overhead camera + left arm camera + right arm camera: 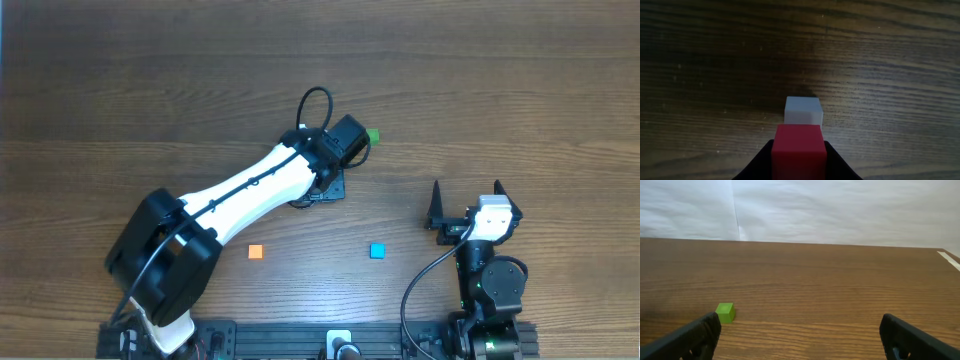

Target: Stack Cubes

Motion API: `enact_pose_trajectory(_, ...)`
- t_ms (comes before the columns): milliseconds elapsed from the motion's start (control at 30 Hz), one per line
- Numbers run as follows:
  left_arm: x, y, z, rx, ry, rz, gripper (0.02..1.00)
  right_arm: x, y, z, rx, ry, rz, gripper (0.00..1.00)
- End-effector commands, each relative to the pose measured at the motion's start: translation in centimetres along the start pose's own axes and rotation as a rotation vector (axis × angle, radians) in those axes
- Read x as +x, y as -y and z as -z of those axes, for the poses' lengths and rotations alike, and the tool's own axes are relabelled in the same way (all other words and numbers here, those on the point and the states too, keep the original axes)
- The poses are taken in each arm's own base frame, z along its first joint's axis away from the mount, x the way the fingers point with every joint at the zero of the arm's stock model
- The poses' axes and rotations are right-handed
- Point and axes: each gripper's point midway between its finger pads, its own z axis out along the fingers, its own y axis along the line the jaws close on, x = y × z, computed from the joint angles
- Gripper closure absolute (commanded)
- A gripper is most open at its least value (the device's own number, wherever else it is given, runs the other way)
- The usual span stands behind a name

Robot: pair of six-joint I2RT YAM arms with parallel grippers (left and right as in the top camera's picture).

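Observation:
A red cube (798, 142) sits between the fingers of my left gripper (798, 162), which is shut on it. Just beyond it a pale grey-white cube (803, 110) rests on the wood, and the red cube hangs a little short of it and above the table. From above, the left arm reaches to the table's middle, gripper (318, 188) pointing down. A green cube (373, 136) lies just past the left wrist. An orange cube (256, 251) and a blue cube (377, 250) lie nearer the arm bases. My right gripper (466, 192) stands open and holds nothing.
The wooden table (520, 80) stretches wide on the far side and at both ends. In the right wrist view the green cube (725, 312) lies ahead of one finger, and a white wall (840, 210) rises behind the table's far edge.

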Motion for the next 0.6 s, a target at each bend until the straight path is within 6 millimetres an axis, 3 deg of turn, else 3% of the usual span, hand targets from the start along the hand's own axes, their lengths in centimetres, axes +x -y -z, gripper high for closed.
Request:
enact_pose_trajectory(33, 0.25, 0.11, -0.65, -0.002, -0.012, 0.012, 0.978, 0.26, 0.02, -0.02, -0.002, -0.002, 0.004, 0.007)
enact_pose_trajectory(600, 0.39, 0.12, -1.42, -0.010, -0.023, 0.011, 0.980, 0.26, 0.02, -0.02, -0.002, -0.002, 0.004, 0.007)
